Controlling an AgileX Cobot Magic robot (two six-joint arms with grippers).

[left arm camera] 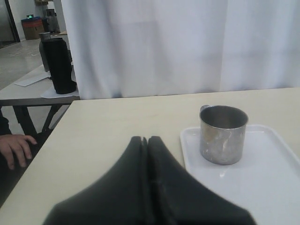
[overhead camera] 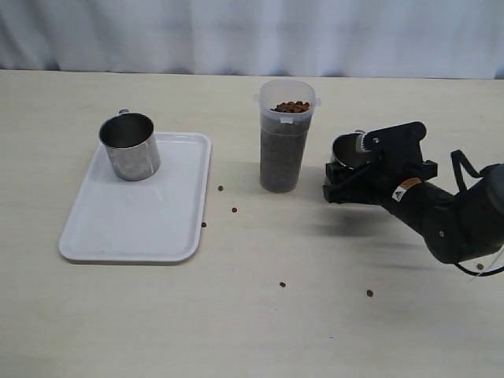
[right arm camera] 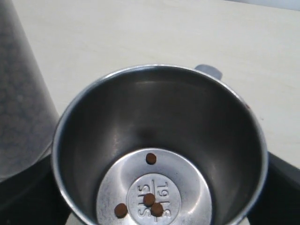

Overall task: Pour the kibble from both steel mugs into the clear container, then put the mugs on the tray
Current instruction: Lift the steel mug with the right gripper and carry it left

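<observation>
**A:** Can you read any words?

**B:** Yes. Look inside the shiny round steel mug (right arm camera: 159, 112) by your right gripper (overhead camera: 345, 172). "SUS" is stamped on its bottom. The line beside it is too hard to read. Four small brown kibble bits (right arm camera: 150, 199) lie there.

**A:** Where is it?

**B:** It stands on the pale table (overhead camera: 260, 331), just beside the tall clear plastic container (overhead camera: 285, 150). Black jaws stand on both sides of it. I cannot tell if they squeeze it. Your left gripper (left arm camera: 146, 140) is pressed together.

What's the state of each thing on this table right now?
Steel mug on the tray: upright, looks empty.
Second steel mug: upright, four pellets inside.
Clear container: upright, uncovered, kibble near the rim.
Left gripper: shut, empty.
Right gripper: jaws flank the second mug, grip unclear.
Stray kibble: scattered on table.
</observation>
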